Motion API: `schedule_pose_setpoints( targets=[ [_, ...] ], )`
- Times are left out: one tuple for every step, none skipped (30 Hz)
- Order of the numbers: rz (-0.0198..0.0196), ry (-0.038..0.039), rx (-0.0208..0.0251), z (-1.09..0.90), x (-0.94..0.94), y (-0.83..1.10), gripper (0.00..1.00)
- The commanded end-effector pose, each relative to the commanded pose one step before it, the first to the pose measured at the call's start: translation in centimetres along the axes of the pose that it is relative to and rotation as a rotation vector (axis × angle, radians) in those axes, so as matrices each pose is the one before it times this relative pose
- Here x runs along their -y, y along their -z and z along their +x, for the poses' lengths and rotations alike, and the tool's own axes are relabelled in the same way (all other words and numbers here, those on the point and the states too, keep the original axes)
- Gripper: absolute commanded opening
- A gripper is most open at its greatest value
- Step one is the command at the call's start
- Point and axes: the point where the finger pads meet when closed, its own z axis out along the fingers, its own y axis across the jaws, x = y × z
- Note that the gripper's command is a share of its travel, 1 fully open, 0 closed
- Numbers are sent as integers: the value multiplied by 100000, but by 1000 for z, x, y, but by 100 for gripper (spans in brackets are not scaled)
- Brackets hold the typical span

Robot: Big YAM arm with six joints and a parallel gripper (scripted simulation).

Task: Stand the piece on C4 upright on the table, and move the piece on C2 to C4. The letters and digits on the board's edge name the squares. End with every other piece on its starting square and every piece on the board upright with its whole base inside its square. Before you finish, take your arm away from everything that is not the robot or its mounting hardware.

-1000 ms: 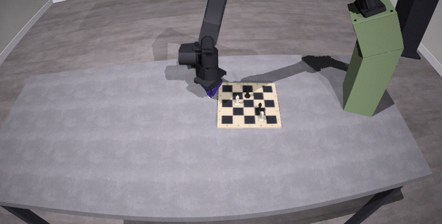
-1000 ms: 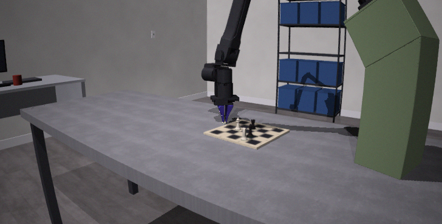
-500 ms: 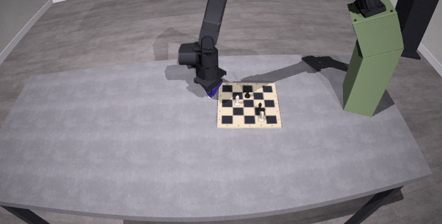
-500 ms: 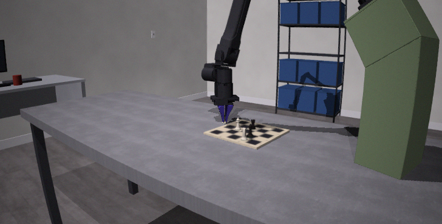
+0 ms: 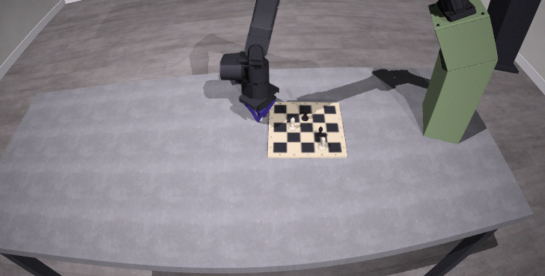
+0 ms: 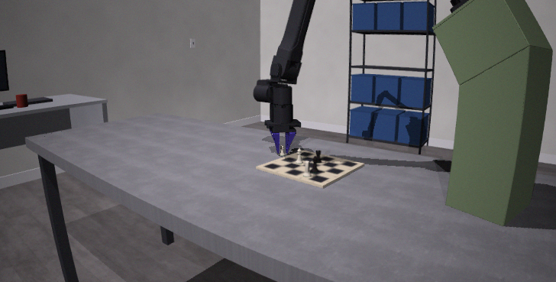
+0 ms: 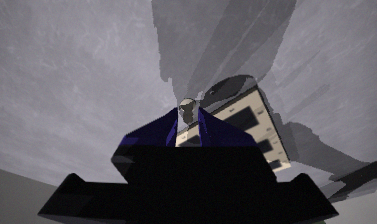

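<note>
My gripper [image 5: 260, 116] [image 6: 282, 149] [image 7: 188, 111] is low over the table [image 5: 152, 152], just off the left edge of the chessboard [image 5: 307, 155] [image 6: 263, 167] [image 7: 269, 127]. Its blue fingers stand a little apart. A small pale piece [image 6: 281, 150] [image 7: 188, 108] stands upright on the table between them, with a gap on each side. On the board, a white piece [image 5: 292, 123] [image 6: 299, 157] and a black piece [image 5: 305, 116] [image 6: 318, 157] stand near the back. Another black piece [image 5: 320, 133] and a white piece [image 5: 322, 143] [image 6: 306, 169] stand near the front right. The square labels are too small to read.
A tall green box [image 5: 457, 75] [image 6: 493, 124] stands on the table to the right of the board. A shelf with blue bins [image 6: 389, 69] stands behind the table. The arm rises up and back from the gripper.
</note>
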Motion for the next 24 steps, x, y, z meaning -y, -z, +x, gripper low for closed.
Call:
schedule_pose_setpoints(
  targets=[
    [-2156, -216, 3342, -2215, -864, 745, 26],
    [0, 0, 0, 0, 0, 0, 33],
    [0, -3, 0, 0, 0, 0, 33],
    [0, 0, 0, 0, 0, 0, 33],
    [0, 0, 0, 0, 0, 0, 33],
    [0, 0, 0, 0, 0, 0, 33],
    [0, 0, 0, 0, 0, 0, 33],
    [0, 0, 0, 0, 0, 0, 33],
    [0, 0, 0, 0, 0, 0, 33],
    [0, 0, 0, 0, 0, 0, 33],
    [-30, -7, 39, -24, -16, 30, 33],
    [-202, -46, 255, -156, -102, 199, 33],
    [0, 0, 0, 0, 0, 0, 33],
    [0, 0, 0, 0, 0, 0, 33],
    [-512, -117, 646, -394, -258, 506, 33],
    [-313, -56, 339, -227, -174, 553, 33],
    [825, 246, -1231, 673, 347, 77, 33],
    [655, 218, -1039, 681, 303, 125, 33],
    [-124, 37, -43, 113, -158, 284, 33],
    [-151, 45, -53, 138, -192, 347, 33],
    [-178, 52, -63, 163, -224, 407, 33],
    [-200, 52, -71, 183, -251, 462, 33],
    [52, -378, 42, -5, 13, 463, 33],
    [56, -3, 46, -5, 14, 500, 33]
  ],
)
